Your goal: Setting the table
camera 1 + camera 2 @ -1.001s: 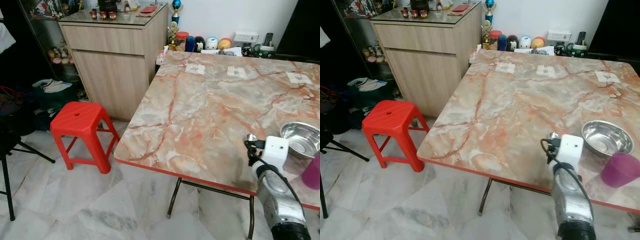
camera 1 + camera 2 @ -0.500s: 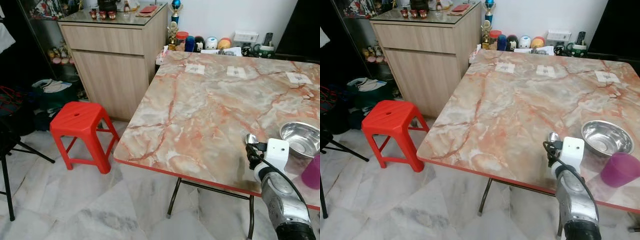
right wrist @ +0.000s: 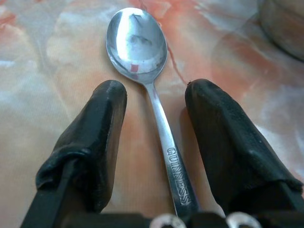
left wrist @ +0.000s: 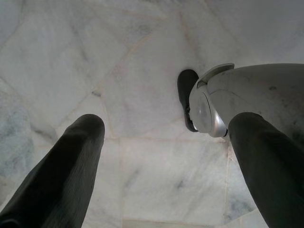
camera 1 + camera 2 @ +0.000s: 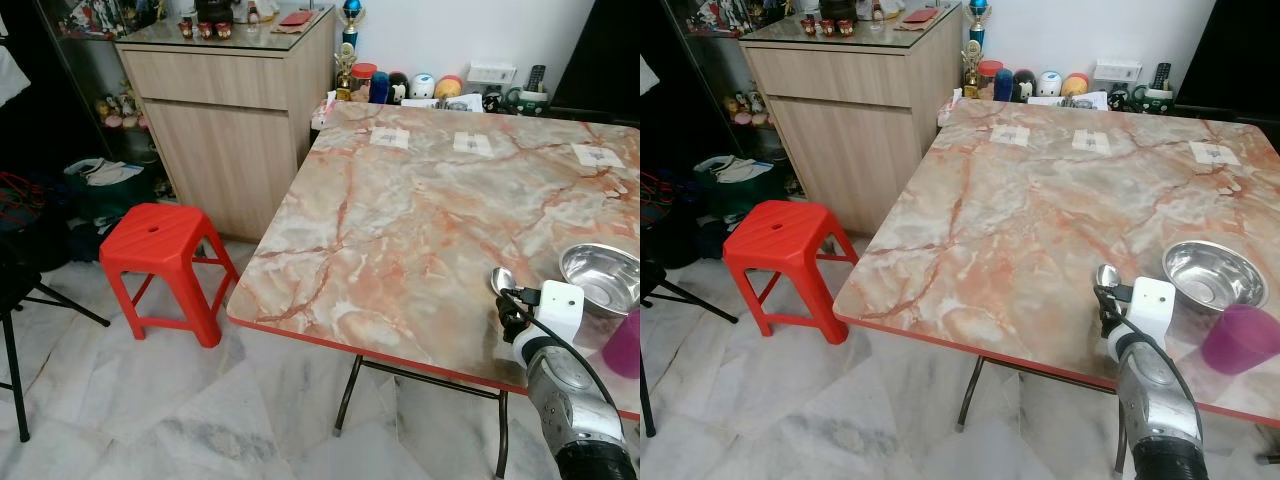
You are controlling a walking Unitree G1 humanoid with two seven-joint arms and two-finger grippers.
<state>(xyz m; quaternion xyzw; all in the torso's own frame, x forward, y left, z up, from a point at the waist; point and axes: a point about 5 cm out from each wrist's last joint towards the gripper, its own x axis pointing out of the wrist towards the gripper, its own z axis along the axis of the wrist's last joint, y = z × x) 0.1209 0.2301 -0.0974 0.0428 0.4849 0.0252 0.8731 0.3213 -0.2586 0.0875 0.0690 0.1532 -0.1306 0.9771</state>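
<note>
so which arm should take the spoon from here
The right. Its claw is already at the spoon on the table, open fingers either side of the handle beside the steel bowl. The left claw hangs open over the floor.

We see the purple cup (image 5: 625, 345) cut off at the frame edge near the table's (image 5: 400, 230) front right corner. The spoon (image 3: 142, 61) handle's end is hidden behind the right gripper (image 3: 154, 123). The clutter (image 5: 430, 88) past the far edge includes trophies, a jar and round figurines.
</note>
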